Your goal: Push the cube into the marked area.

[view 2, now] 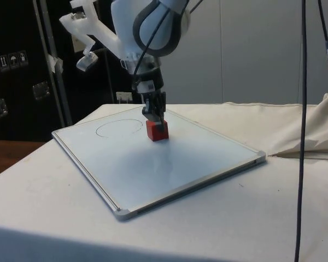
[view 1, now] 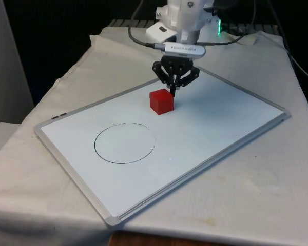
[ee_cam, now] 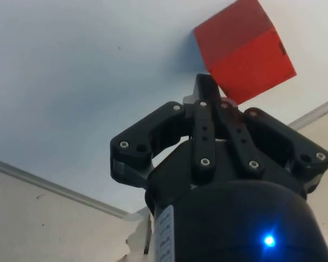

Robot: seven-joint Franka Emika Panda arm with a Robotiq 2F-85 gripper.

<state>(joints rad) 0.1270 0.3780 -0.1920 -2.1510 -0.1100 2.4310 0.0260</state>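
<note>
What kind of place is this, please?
Probably a robotics lab: a cloth-covered table holds a whiteboard with a drawn circle, and the gripper stands behind a red cube.

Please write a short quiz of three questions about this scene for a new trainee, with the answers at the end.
1. True or false: the red cube already lies inside the drawn circle.
2. What stands directly behind the cube, on the side away from the circle? A) a person's hand B) the gripper C) a second cube
3. Fill in the missing word: the cube and the circle are both on a flat white ____.

Key
1. False: the cube rests on the whiteboard outside the circle, apart from its line.
2. B: the gripper, its jaws shut together, is low at the cube's far side.
3. Whiteboard.
</note>
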